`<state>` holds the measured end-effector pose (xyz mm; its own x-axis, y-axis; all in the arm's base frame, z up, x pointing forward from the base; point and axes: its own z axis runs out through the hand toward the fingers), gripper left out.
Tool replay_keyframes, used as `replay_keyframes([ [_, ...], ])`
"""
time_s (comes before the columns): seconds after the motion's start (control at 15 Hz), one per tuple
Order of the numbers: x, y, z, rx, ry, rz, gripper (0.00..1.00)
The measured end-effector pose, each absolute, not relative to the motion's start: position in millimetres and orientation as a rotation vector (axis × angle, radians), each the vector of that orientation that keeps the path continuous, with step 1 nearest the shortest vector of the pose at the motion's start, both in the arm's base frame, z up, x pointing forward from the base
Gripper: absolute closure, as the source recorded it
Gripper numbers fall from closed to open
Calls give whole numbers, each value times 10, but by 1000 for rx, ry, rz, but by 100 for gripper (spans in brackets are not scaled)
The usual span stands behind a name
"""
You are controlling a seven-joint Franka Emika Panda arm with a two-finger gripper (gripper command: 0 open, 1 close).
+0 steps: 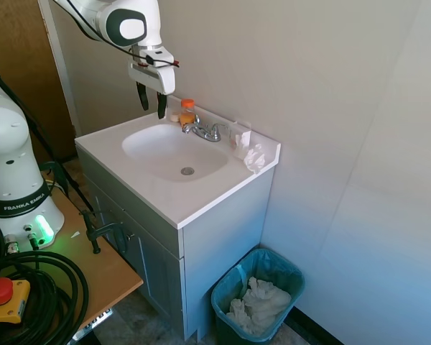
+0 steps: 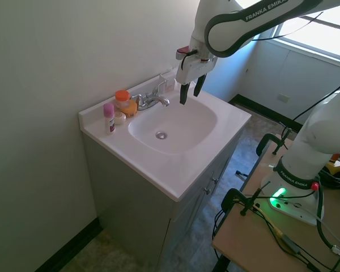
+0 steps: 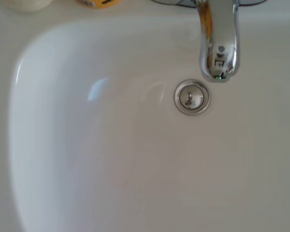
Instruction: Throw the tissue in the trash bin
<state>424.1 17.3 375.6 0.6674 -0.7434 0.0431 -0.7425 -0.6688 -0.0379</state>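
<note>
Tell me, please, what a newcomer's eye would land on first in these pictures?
Probably the white arm's gripper, hanging with open, empty fingers over the back of the white sink basin, near the chrome faucet. Next, the teal trash bin on the floor beside the vanity, already holding a heap of white paper. The small crumpled tissue lies on the countertop's corner by the wall.

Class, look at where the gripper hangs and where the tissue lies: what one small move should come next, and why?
Probably swing toward the counter's far corner: the open gripper hangs empty above the sink basin, while the tissue lies at that corner by the wall.
</note>
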Motion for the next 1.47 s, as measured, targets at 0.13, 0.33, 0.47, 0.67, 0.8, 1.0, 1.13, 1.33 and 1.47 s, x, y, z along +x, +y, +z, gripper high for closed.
replay_keyframes([
  [0.13,4248,171,3760,-2850,1274,-90,0],
  [0.33,4375,69,3848,-2807,1315,-166,0],
  [0.47,4506,-98,3958,-2766,1370,-209,0],
  [0.67,4675,-546,4124,-2684,1503,-266,0],
  [0.8,4785,-885,4143,-2629,1585,-299,0],
  [1.0,4971,-1320,4058,-2556,1699,-341,0],
  [1.13,5101,-1526,3953,-2518,1756,-347,0],
  [1.33,5249,-1912,3784,-2448,1861,-323,0],
  [1.47,5272,-2151,3633,-2410,1924,-293,0],
])
